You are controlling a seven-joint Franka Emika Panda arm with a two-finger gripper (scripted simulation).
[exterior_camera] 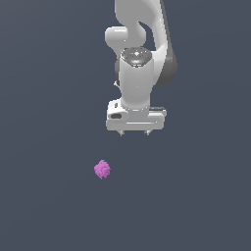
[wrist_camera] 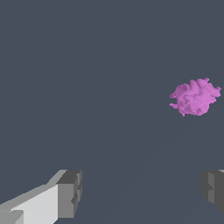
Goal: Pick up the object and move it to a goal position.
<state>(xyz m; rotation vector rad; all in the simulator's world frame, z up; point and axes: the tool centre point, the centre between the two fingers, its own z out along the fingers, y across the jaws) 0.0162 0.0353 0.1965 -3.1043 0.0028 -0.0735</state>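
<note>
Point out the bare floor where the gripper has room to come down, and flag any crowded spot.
Almost all of the grey surface is bare. The only item on it is the pink lump, lying apart from the gripper, toward the exterior view's left and nearer its bottom edge. In the wrist view the fingers stand wide apart over bare ground. Nowhere is crowded.

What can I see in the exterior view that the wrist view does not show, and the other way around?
Only the exterior view shows the white arm and the whole claw from outside, hanging apart from the pink lump, which sits toward the exterior view's left of it and lower in the picture.

Only the wrist view shows the two fingertips up close, spread wide with nothing between them, and the lump's bumpy surface in detail.

Both show the pink lump, untouched, on a plain dark grey floor, and an open claw.
</note>
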